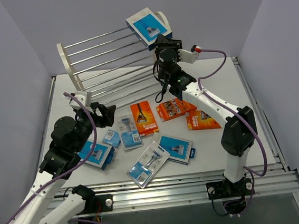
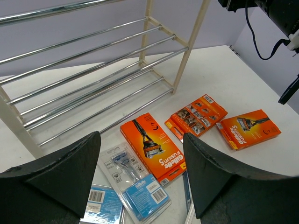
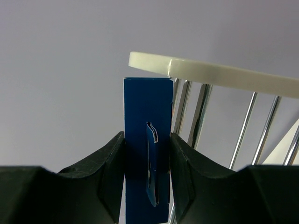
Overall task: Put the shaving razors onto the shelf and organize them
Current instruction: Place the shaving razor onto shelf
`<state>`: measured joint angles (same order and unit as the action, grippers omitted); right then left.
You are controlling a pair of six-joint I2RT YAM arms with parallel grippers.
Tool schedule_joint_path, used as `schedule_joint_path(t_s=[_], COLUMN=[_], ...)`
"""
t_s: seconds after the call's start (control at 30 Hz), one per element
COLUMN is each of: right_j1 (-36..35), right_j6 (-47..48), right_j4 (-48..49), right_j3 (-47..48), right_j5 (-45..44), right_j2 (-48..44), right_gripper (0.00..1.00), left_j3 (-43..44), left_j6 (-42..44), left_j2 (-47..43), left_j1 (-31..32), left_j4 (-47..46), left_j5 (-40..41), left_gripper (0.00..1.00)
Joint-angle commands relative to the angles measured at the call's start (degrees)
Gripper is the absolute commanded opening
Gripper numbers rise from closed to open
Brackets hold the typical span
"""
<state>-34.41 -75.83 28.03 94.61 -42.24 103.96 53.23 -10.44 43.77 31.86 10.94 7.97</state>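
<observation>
Right end effector (image 3: 147,142): clamped on blue box (image 1: 149,28), pinched across its flat faces, likely for sliding edge-first onto shelf (image 1: 66,59) top, just beyond it. Left end effector (image 2: 141,137): spread apart, hovering above surface (image 1: 215,79); blue packs beneath.

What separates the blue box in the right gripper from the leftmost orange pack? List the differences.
The blue box is clamped in the right gripper, raised by the shelf's top; the leftmost orange pack lies on the table, ungripped. The box is tilted; the pack lies flat, face up. Both faces picture a razor.
</observation>
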Motion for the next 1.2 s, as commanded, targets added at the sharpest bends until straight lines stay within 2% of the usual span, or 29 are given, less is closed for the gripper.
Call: schedule_joint_path(t_s=[0.0, 0.53, 0.7, 0.73, 0.9, 1.17], right_j1=[0.66, 1.45, 1.54, 1.54, 1.54, 1.63], right_j6=[-3.88, -6.43, -5.73, -5.38, -2.67, -0.02], right_j4=[1.95, 1.41, 1.85, 2.20, 0.80, -1.75], right_j3=[3.20, 6.64, 6.47, 6.55, 7.87, 9.19], right_j5=[-3.90, -2.94, -2.24, -1.80, 0.05, 2.16], right_j2=[1.24, 5.99, 6.60, 6.60, 7.22, 7.04], right_gripper=[0.00, 0.01, 0.18, 0.27, 0.45, 0.59], left_j3=[0.73, 0.82, 0.82, 0.82, 0.82, 0.82], left_j6=[0.15, 0.42, 0.42, 0.42, 0.51, 0.50], left_j2=[0.26, 0.88, 1.06, 0.97, 0.97, 0.97], left_j1=[0.49, 1.72, 1.98, 2.07, 2.25, 2.25], left_j4=[-0.48, -0.22, -0.30, -0.22, -0.13, -0.04], left_j5=[0.73, 1.00, 1.09, 1.09, 1.09, 1.09], left_gripper=[0.80, 0.80, 0.80, 0.80, 0.80, 0.80])
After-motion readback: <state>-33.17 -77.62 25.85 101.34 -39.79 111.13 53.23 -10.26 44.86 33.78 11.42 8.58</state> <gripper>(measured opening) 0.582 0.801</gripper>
